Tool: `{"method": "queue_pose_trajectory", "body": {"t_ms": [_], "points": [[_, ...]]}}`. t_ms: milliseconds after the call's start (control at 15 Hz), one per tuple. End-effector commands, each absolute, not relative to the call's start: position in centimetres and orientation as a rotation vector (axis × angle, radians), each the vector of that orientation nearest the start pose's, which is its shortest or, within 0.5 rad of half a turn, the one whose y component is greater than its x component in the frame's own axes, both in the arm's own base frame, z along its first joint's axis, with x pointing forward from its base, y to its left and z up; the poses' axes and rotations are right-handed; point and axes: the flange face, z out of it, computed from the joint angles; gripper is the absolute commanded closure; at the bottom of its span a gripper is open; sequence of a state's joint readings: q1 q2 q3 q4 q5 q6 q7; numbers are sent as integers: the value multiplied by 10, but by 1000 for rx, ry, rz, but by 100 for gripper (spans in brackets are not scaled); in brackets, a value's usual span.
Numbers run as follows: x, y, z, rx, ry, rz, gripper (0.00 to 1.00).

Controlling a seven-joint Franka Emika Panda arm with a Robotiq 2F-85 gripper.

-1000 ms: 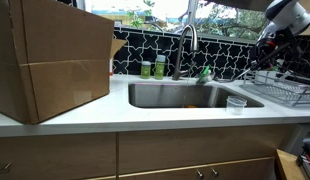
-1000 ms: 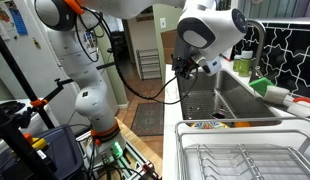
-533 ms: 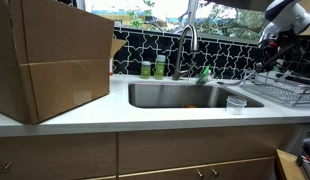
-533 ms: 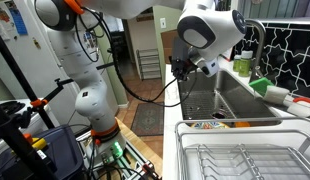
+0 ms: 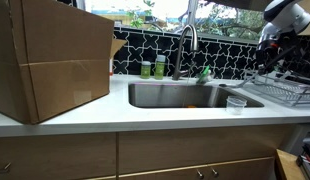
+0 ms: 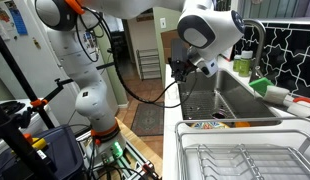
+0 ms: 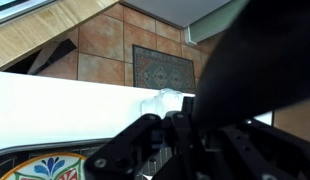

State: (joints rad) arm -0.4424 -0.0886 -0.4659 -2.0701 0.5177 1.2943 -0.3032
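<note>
Wrist view: gripper (image 7: 175,124) pinched tight with a dark object between the fingers, hovering over the white counter (image 7: 55,110). The patterned plate (image 7: 40,166) lies just off to one side, near the dish rack (image 6: 245,158) beside the sink (image 5: 165,93). Danger, I'd say: descend with jaws closed and the fingertips clip that rim, skidding or chipping the plate.

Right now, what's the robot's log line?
gripper: partly shut | holding: dark object | where: above sink end, by dish rack | nearby: clear cup
</note>
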Motion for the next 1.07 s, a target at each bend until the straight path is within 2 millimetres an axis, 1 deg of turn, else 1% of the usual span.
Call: {"method": "queue_pose_trajectory", "body": {"t_ms": [0,1000], "points": [[315,-308,455,-2175,649,315,98],[310,-298,450,-2229,559,383,98]]}}
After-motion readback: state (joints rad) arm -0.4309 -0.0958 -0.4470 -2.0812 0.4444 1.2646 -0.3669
